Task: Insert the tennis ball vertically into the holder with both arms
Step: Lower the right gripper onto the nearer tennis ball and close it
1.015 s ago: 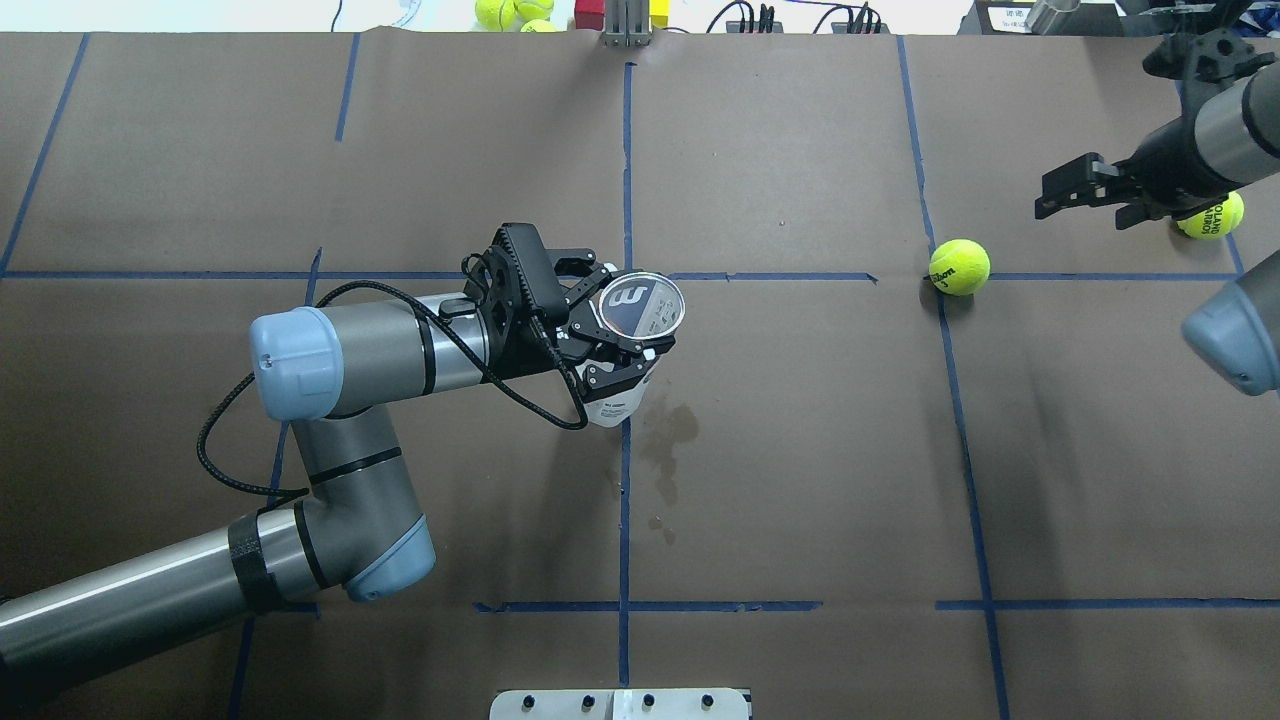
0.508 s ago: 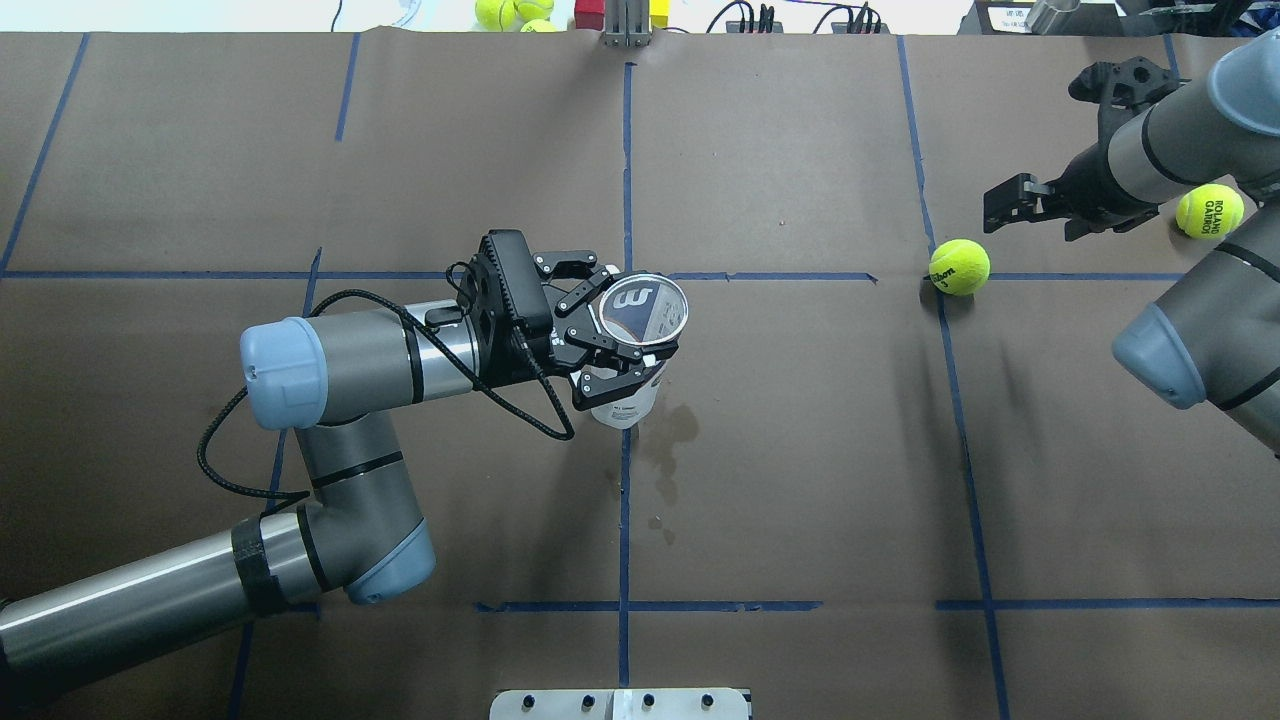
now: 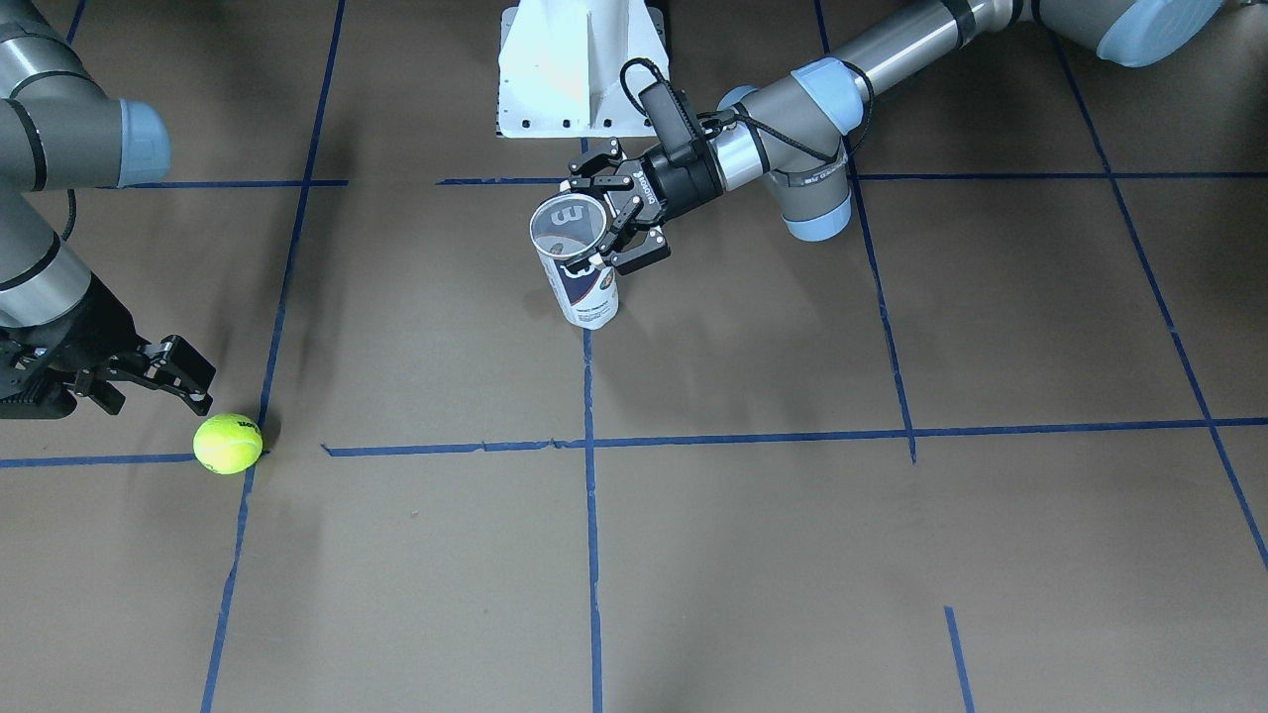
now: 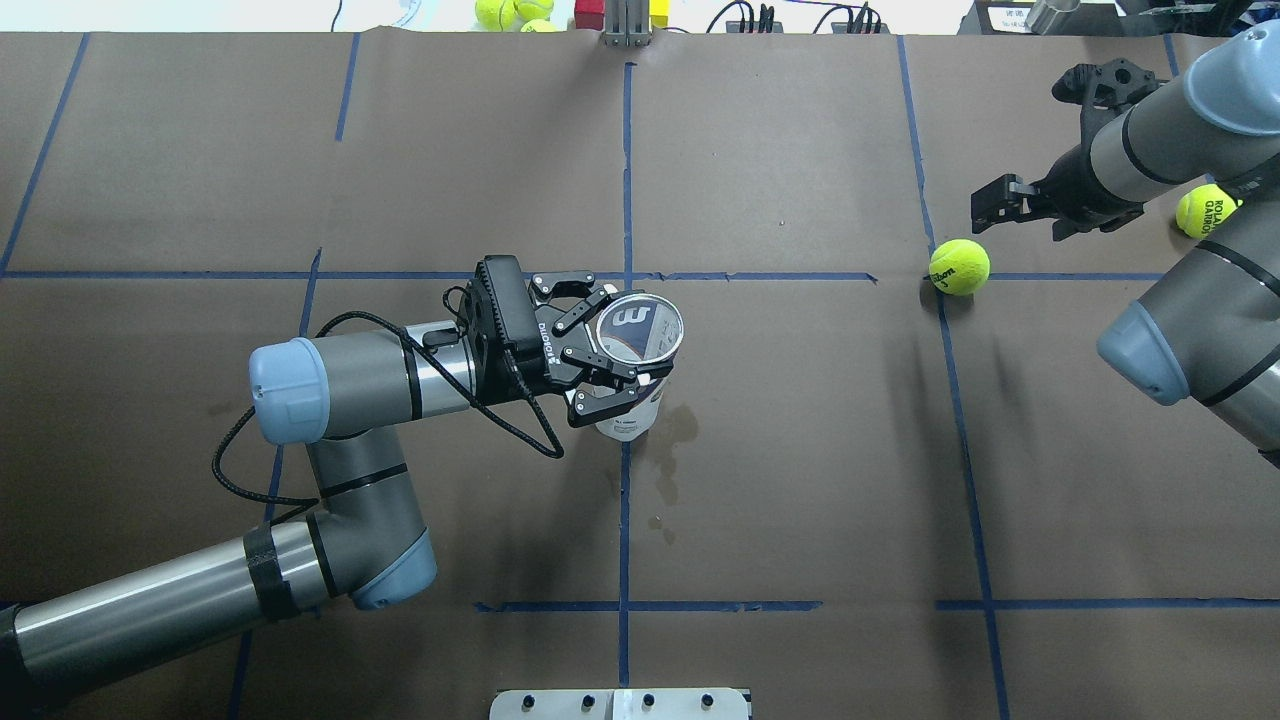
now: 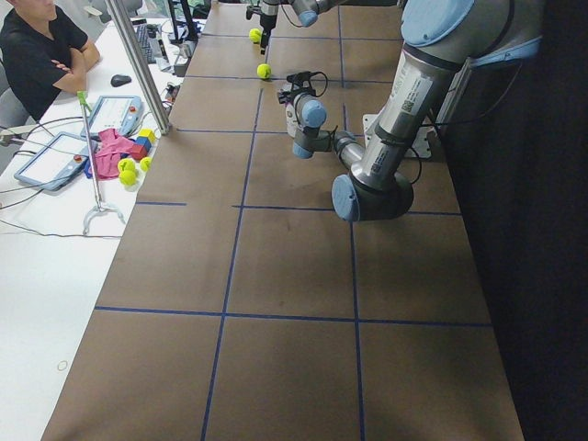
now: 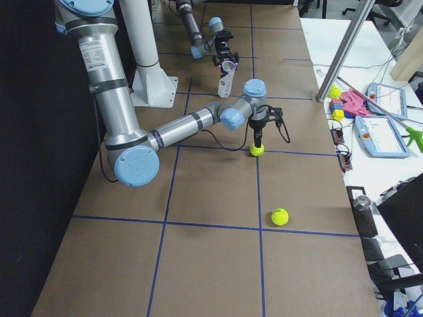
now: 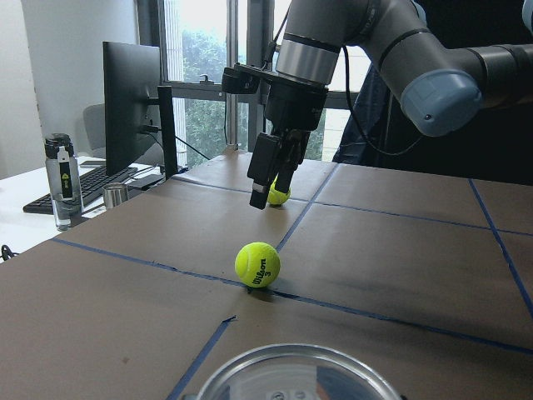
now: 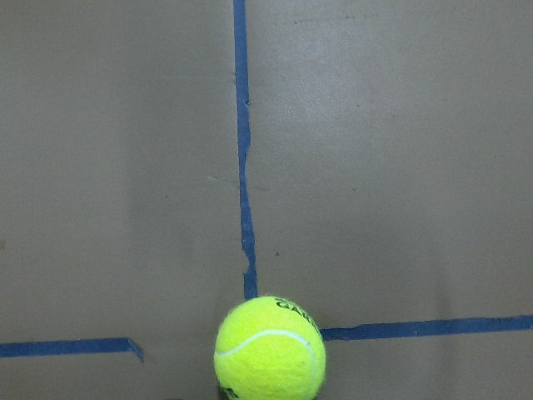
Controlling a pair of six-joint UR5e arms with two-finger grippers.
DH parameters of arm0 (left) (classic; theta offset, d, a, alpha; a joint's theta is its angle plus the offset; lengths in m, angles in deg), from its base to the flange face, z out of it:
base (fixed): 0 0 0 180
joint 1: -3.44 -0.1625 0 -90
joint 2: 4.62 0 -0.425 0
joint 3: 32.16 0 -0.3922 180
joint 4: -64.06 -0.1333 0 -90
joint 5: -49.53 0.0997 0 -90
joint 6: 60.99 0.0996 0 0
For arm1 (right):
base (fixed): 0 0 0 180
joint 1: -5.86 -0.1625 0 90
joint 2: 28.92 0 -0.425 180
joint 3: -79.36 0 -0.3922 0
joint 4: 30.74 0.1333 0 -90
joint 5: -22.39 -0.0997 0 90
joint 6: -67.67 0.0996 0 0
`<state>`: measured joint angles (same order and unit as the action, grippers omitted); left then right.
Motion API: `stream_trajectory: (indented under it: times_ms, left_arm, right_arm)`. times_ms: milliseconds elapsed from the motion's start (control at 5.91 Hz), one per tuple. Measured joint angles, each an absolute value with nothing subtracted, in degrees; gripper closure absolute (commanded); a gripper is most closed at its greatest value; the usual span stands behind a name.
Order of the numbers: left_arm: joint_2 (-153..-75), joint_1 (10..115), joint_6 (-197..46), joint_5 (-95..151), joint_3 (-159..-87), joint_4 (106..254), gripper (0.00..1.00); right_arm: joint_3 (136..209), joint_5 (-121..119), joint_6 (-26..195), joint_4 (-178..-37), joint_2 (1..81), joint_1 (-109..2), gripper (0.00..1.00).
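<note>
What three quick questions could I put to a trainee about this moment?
1. True or false: the tennis ball sits inside the holder.
2. Which arm's fingers clamp the holder? A) left B) right C) neither
3. Fill in: the right gripper hangs by the ball with its fingers ____.
Key: 1 false, it lies on the table; 2 A, the left gripper; 3 open.
</note>
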<state>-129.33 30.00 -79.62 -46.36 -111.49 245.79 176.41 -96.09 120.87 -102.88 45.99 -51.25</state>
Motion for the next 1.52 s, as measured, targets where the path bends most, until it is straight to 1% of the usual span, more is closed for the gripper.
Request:
stream_trajectory:
  times_ms: [846, 1185, 1523]
  left_arm:
    - [-129.3, 28.76, -79.69, -46.06, -110.96, 248.37, 0.27]
    - [-129.22, 28.62, -79.71, -46.01, -110.86, 248.82, 0.27]
    - [-129.1, 28.48, -79.71, -46.05, -110.96, 249.46, 0.26]
  right_arm:
    - [176.09, -96.04, 120.87, -102.89, 45.78, -50.74, 0.0]
    - [172.86, -94.69, 120.4, -102.75, 43.01, -49.02, 0.0]
    - [169.78, -90.6, 120.08, -102.39, 42.08, -46.31, 0.0]
